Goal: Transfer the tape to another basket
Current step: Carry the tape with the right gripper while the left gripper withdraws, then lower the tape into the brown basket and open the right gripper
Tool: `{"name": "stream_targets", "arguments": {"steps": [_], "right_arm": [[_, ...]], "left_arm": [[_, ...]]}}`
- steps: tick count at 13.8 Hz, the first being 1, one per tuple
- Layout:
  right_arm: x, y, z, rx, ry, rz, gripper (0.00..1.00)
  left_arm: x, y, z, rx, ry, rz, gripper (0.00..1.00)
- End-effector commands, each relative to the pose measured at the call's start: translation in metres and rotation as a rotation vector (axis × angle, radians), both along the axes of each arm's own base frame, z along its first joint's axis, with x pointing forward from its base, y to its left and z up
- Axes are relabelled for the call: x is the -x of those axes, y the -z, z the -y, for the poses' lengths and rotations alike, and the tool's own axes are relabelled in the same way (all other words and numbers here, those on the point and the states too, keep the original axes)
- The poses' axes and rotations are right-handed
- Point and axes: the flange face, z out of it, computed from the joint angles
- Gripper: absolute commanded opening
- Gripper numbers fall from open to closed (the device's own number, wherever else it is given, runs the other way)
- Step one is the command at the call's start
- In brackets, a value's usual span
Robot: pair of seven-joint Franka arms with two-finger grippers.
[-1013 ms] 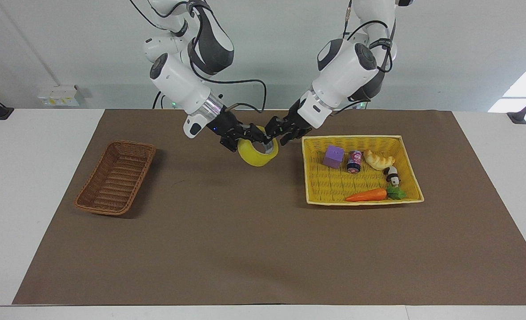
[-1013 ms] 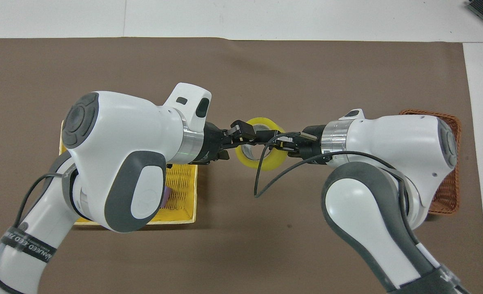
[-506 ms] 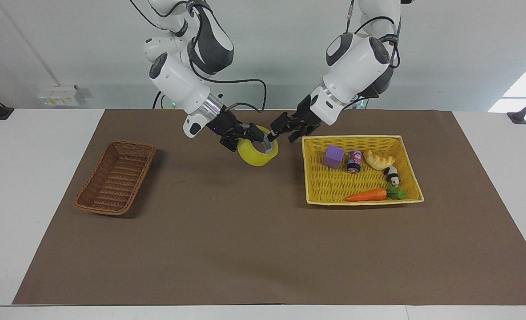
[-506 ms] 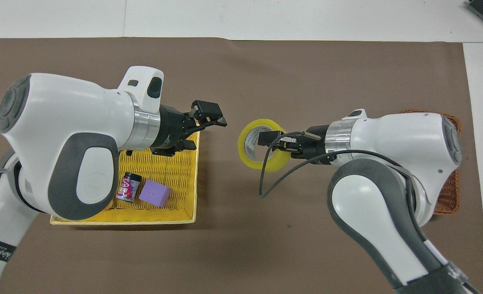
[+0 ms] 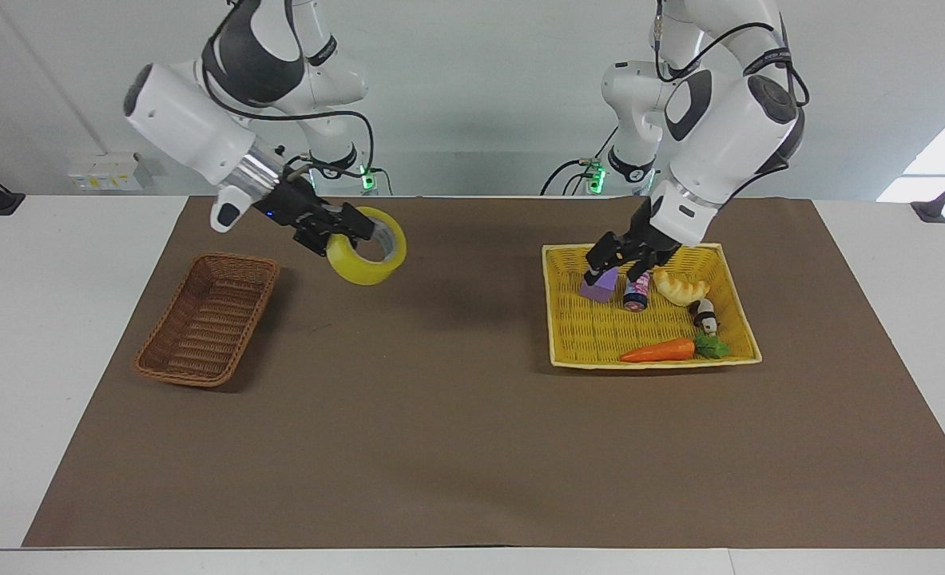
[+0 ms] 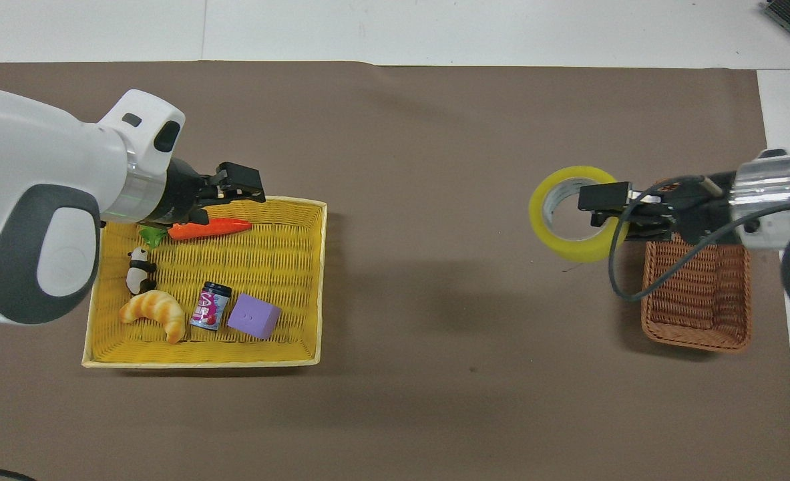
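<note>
The tape [image 5: 354, 271], a thick yellowish roll, hangs in my right gripper [image 5: 344, 233], which is shut on its rim. It is up in the air over the mat, just beside the dark brown wicker basket [image 5: 200, 327]. The overhead view shows the tape [image 6: 576, 251] in my right gripper [image 6: 602, 208] next to the brown basket [image 6: 695, 294], which is empty. My left gripper [image 5: 620, 259] is open and empty over the yellow basket [image 5: 600, 331], above its edge farther from the robots. The overhead view also shows my left gripper [image 6: 238, 190].
The yellow basket [image 6: 268, 260] holds a purple cube [image 5: 600, 281], a small can [image 5: 637, 290], a croissant [image 5: 680, 287], a panda figure [image 5: 705, 315] and a carrot [image 5: 660, 350]. A brown mat [image 5: 440, 415] covers the table between the baskets.
My left gripper let go of the tape and drew back over the yellow basket. My right gripper carried the tape from mid-table toward the brown basket.
</note>
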Motion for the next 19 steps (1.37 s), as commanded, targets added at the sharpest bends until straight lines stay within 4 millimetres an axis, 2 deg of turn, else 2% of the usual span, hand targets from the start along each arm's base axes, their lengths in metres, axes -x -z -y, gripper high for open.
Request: {"name": "stream_targets", "arguments": {"steps": [1,3,4,6,9,10,14,16,18,19], "right_arm": [[0.001,0.013,0.066,0.086,0.056,-0.017,0.00],[0.004,0.040,0.124,0.099,0.066,-0.023,0.00],[0.007,0.057,0.141,0.100,0.065,-0.038,0.00],[0.024,0.088,0.171,0.098,0.068,-0.062,0.00],[0.036,0.130,0.211,0.115,0.010,-0.071,0.00],[0.040,0.139,0.224,0.118,-0.002,-0.064,0.00],[0.044,0.172,0.244,0.114,-0.026,-0.069,0.00],[0.049,0.196,0.257,0.103,-0.060,-0.069,0.00],[0.049,0.198,0.259,0.108,-0.075,-0.058,0.00],[0.048,0.198,0.258,0.115,-0.074,-0.055,0.09]], "left_arm": [[-0.003,-0.022,-0.044,-0.139,0.127,0.006,1.00],[-0.003,-0.034,-0.077,-0.198,0.202,0.004,1.00],[-0.002,-0.041,-0.092,-0.203,0.265,0.001,1.00],[0.001,-0.061,-0.109,-0.257,0.375,-0.018,1.00],[0.011,-0.097,-0.119,-0.313,0.388,-0.060,1.00],[0.012,-0.103,-0.123,-0.310,0.381,-0.060,1.00],[0.013,-0.102,-0.136,-0.297,0.346,-0.069,1.00],[0.013,-0.101,-0.136,-0.297,0.347,-0.072,1.00],[0.013,-0.102,-0.138,-0.297,0.344,-0.066,1.00],[0.012,-0.103,-0.140,-0.298,0.340,-0.061,1.00]]}}
